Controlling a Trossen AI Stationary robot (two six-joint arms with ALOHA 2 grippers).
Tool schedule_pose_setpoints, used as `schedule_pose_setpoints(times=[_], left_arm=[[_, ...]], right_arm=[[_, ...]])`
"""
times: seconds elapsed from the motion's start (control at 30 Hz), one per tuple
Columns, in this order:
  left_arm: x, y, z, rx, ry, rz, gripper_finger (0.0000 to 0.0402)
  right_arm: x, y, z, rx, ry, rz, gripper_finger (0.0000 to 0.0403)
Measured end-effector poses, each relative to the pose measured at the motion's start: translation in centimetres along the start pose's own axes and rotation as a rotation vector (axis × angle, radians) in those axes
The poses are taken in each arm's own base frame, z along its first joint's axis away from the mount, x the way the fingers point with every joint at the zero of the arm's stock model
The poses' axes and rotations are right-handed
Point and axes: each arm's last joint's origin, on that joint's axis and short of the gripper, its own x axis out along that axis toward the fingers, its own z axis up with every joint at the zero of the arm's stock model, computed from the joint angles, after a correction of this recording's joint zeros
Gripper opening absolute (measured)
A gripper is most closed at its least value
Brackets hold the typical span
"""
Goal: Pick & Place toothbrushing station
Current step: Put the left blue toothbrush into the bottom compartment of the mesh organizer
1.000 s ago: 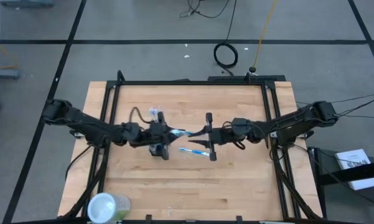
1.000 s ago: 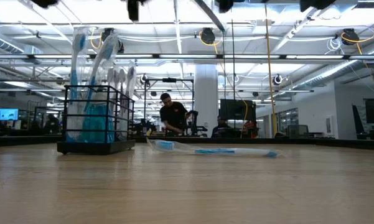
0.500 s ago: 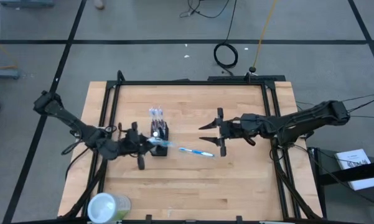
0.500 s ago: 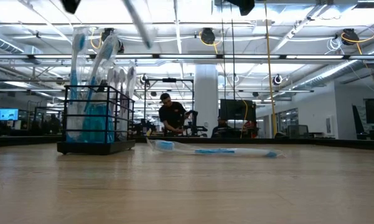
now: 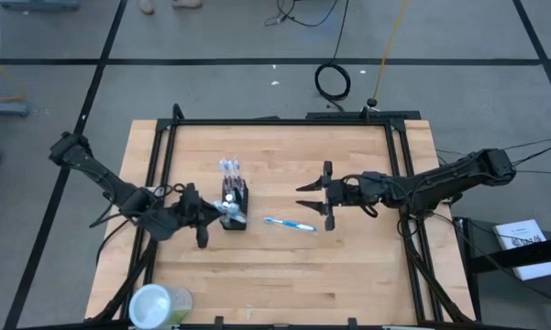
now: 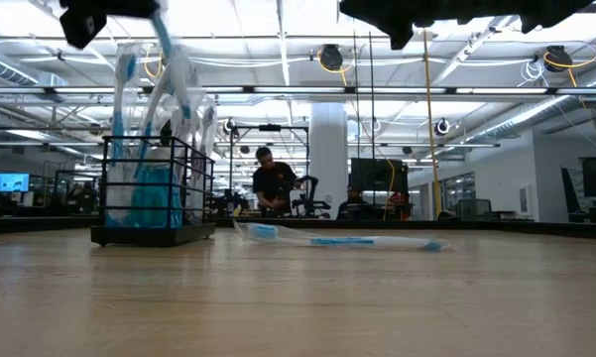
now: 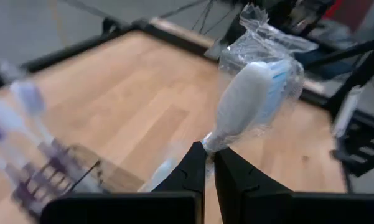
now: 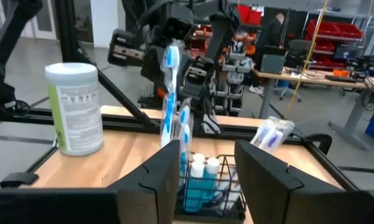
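The toothbrushing station, a small black mesh holder point(image 5: 234, 198), stands left of the table's middle with wrapped toothbrushes and white-capped blue tubes point(image 8: 200, 167) upright in it. My left gripper point(image 5: 208, 218) is close on the holder's left, shut on a blue-white toothbrush in clear wrap point(image 7: 252, 93). Another wrapped toothbrush point(image 5: 289, 224) lies flat on the wood right of the holder. My right gripper point(image 5: 315, 195) hangs open over the table's middle, pointing at the holder, with nothing between its fingers. My left gripper pinches the wrapped toothbrush between its two fingers at the slim part just behind the head point(image 7: 206, 144). The head sticks out past the fingertips and the handle point(image 7: 160, 176) runs back beside one finger. The toothbrush is lifted clear, slanting above the holder point(image 6: 174, 59).
A pale-green round container point(image 5: 160, 303) stands at the table's near left corner. A black frame point(image 5: 284, 120) rims the table. Bare wood lies near and right of the loose toothbrush. A person point(image 6: 275, 184) sits far off in the room.
My left gripper has swung from the table's middle toward the left and near edges, past the holder, turning as it went and carrying the wrapped toothbrush. My right gripper, which stood at that toothbrush's other end, has drawn back toward the right edge.
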Motion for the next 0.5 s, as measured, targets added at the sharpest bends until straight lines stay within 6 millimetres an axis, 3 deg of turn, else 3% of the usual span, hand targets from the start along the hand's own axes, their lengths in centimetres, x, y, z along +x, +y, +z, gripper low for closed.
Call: schedule_pose_setpoints(times=[0.5], left_arm=[[0.7,1.5,-1.6,-0.06,0.138,0.133,0.0015]], right_arm=[[0.0,0.0,0.0,0.008,0.002,0.004,0.014]])
